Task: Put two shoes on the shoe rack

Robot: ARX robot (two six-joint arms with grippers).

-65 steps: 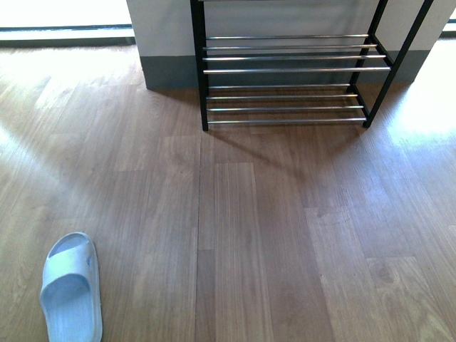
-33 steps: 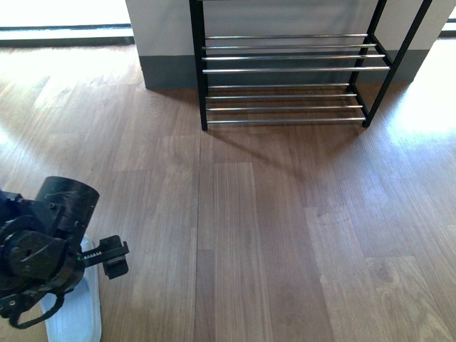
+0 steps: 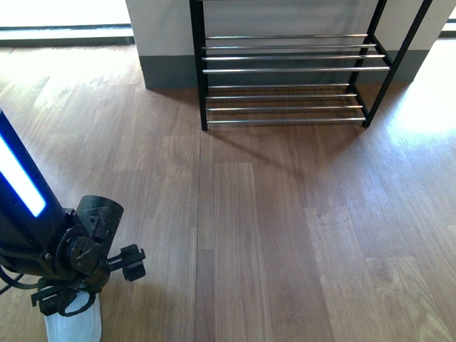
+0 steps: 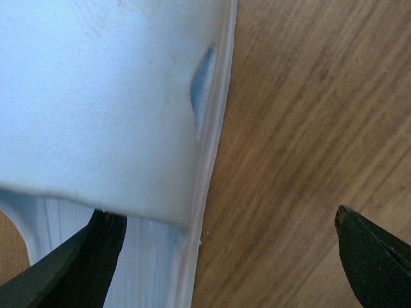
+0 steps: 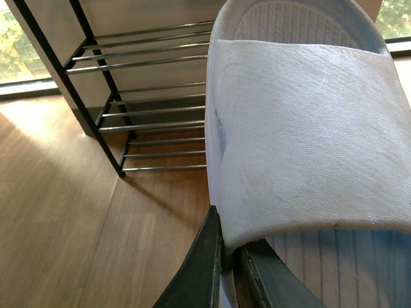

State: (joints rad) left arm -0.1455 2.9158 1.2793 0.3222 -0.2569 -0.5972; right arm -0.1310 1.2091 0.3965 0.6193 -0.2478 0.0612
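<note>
Front view: rack (image 3: 285, 71) by the far wall (image 3: 164, 28), one slide (image 3: 71, 328) on the floor (image 3: 285, 235) under wide left jaws, other slide (image 5: 302, 96) nipped by its strap (image 5: 321, 179) in right jaws, light, bendy foam, I'd guess, so grip the strap.

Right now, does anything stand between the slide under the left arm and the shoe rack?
Nothing visible does. From the floor slide, with the open left gripper astride its edge, only bare wood floor runs to the shoe rack. The right gripper is shut on the other slide.
</note>
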